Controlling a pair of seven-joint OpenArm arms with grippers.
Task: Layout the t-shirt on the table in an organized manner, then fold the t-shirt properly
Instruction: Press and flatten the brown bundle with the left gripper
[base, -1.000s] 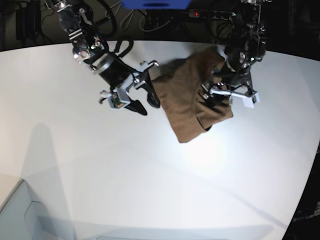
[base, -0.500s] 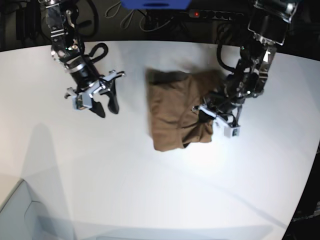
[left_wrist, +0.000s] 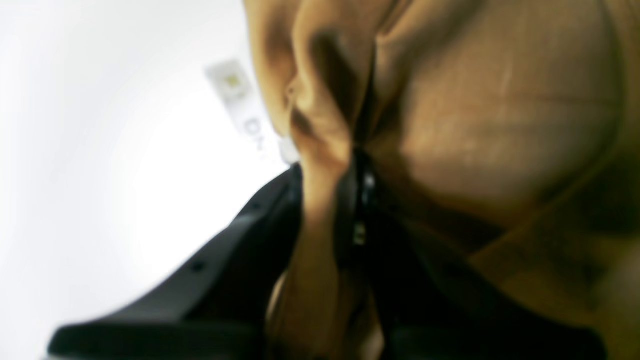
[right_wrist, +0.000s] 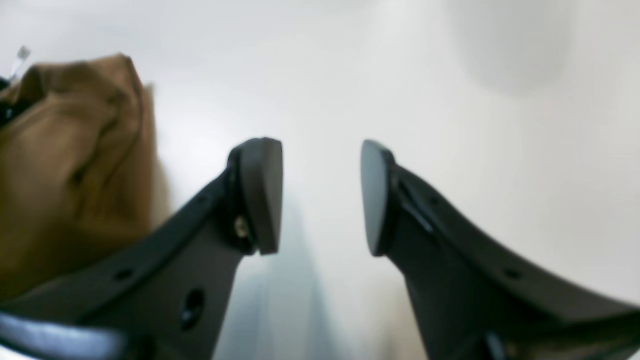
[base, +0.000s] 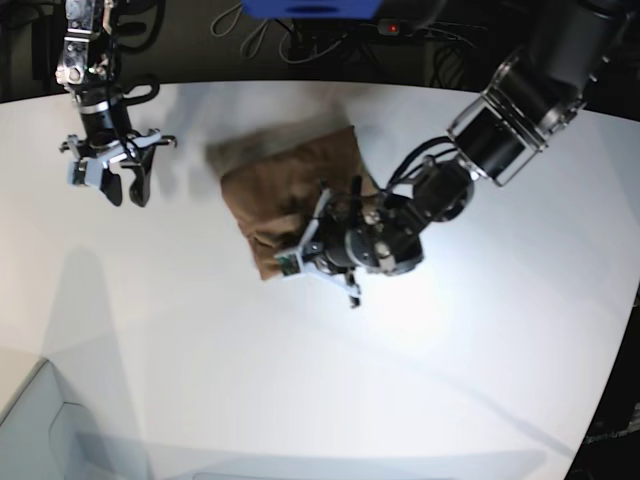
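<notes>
The brown t-shirt (base: 285, 185) lies bunched in a crumpled heap on the white table (base: 330, 380), toward the back middle. My left gripper (base: 305, 242) reaches in low from the right and is shut on a fold at the heap's near edge. In the left wrist view the black fingers (left_wrist: 250, 225) pinch a ridge of the t-shirt (left_wrist: 500, 115), and a white label (left_wrist: 240, 100) sticks out beside it. My right gripper (base: 125, 190) hangs open at the far left, well apart from the shirt. The right wrist view shows the right gripper (right_wrist: 321, 196) with nothing between its pads, over the table (right_wrist: 450, 100), with the t-shirt (right_wrist: 65, 165) off to its left.
A blue object (base: 310, 8), a power strip (base: 425, 28) and cables sit in the dark behind the table's back edge. The table's curved edge runs down the right side. A pale grey box (base: 45, 430) stands at the bottom left corner.
My left gripper has shut on the t-shirt and swept left, dragging the heap with it. The right arm has pulled away to the far left, staying open.
</notes>
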